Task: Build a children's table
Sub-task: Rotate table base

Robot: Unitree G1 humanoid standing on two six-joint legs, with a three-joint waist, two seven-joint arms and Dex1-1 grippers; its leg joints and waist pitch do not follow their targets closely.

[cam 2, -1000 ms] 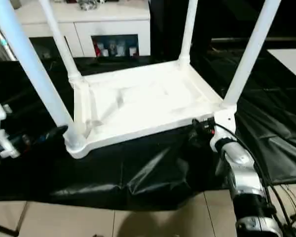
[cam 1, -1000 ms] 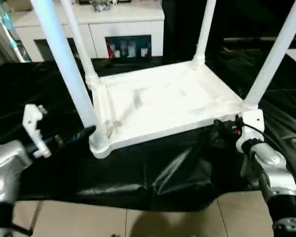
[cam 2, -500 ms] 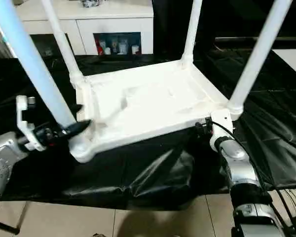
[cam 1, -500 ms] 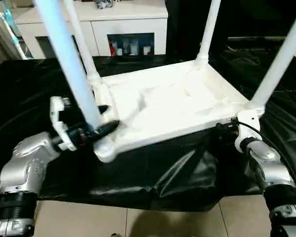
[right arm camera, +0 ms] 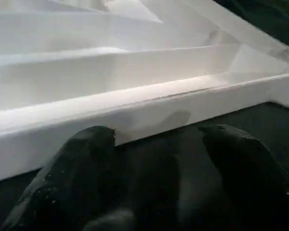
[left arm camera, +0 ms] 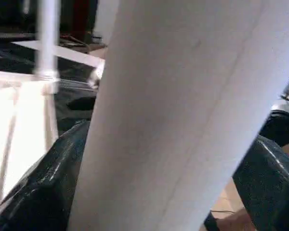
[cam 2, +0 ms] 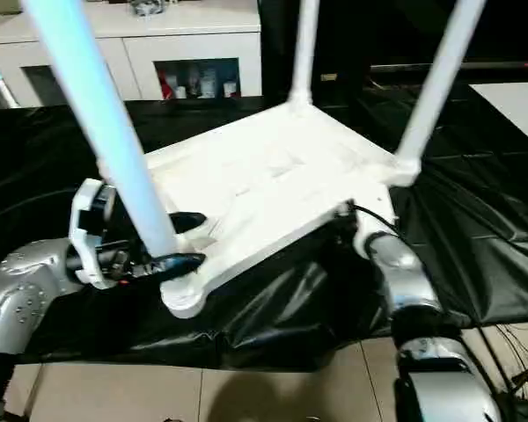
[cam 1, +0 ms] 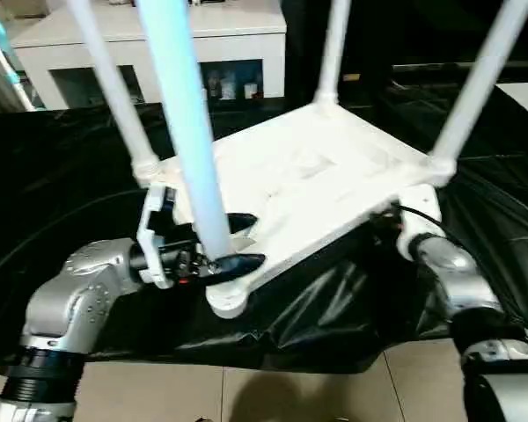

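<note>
The children's table lies upside down on the black cover, its white underside [cam 1: 334, 171] facing up with all legs standing in the corner sockets. My left gripper [cam 1: 246, 241] is open, one black finger on each side of the base of the near-left leg [cam 1: 189, 132]. In the left wrist view that leg [left arm camera: 183, 96] spans the gap between the fingers [left arm camera: 38, 192]. My right gripper [cam 1: 389, 218] is open at the top's near-right rim, below the near-right leg [cam 1: 475, 88]. In the right wrist view the rim [right arm camera: 135, 103] runs just past the fingertips [right arm camera: 86, 144].
The black-covered work table [cam 1: 53, 176] spreads under everything, its cover wrinkled along the front edge. A white cabinet [cam 1: 158, 44] stands behind it. Tiled floor [cam 1: 246, 396] lies in front, with cables [cam 2: 519, 369] at the lower right.
My left gripper has come in from the left and now straddles the near-left leg. The table has turned, its near-left corner swinging toward me. The right gripper stays at the near-right rim.
</note>
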